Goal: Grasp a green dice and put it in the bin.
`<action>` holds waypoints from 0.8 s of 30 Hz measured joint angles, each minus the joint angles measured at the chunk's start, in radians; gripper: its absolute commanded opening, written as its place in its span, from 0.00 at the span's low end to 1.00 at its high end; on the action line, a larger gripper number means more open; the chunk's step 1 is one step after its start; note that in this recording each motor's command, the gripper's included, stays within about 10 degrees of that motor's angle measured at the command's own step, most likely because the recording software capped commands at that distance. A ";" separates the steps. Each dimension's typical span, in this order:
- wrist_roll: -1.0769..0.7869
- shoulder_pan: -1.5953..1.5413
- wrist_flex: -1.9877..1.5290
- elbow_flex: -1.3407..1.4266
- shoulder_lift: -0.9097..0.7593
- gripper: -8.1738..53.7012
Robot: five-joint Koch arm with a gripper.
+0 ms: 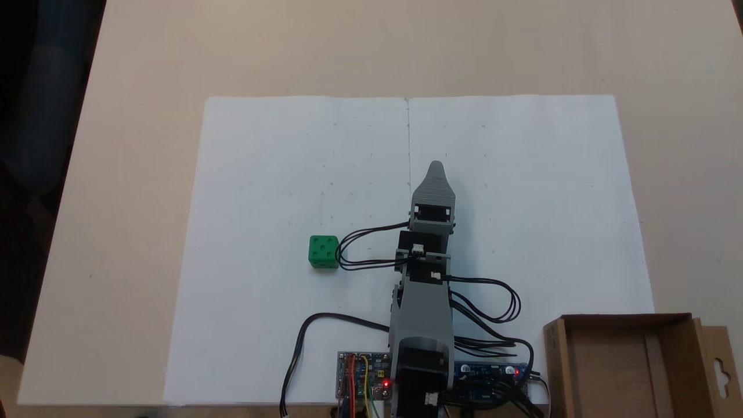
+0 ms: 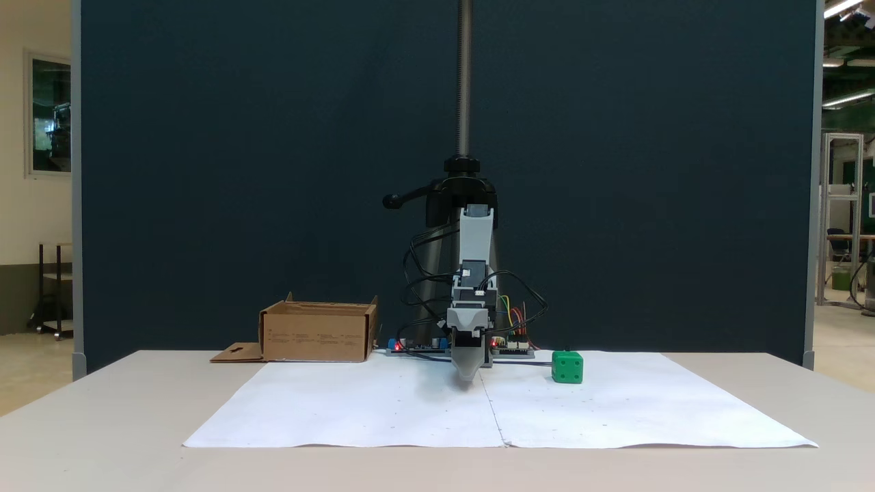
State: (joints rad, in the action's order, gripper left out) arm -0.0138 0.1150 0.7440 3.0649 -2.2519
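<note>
Tabletop (image 1: 116, 174), pale, carrying two white paper sheets (image 1: 278, 174) laid edge to edge, seam down the middle.

Arm (image 1: 421, 325) folded forward along that seam, black cables looping off both sides. Circuit boards (image 1: 363, 374) at its base, red lights on.

Bin (image 1: 615, 360): brown cardboard box (image 2: 318, 331) with nothing visible inside, at the bottom right corner in the top-down fixed view, cut by the frame edge; hang-hole flap on its outer side. In the front-on fixed view it sits left of the arm.

Pincer (image 1: 435, 171) pointing down near the paper, close to the seam. Only one grey tip shows in both fixed views, so cannot tell whether it is parted or closed. It holds nothing.

Green dice (image 1: 324, 251) rests on the paper, to the left of the arm's midsection in the top-down view, well apart from the pincer tip and from the bin.

Judgement: the approach has not begun. The next move calls for swinging toward the dice, spreading the jaws, then lowering over it.
</note>
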 measured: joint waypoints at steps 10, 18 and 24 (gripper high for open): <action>0.000 0.000 0.043 -0.003 0.000 0.82; 0.000 0.000 0.126 -0.012 0.000 0.81; -0.017 -0.006 0.124 -0.043 0.000 0.80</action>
State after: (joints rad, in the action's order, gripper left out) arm -0.0307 0.1089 0.8682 3.0219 -2.2519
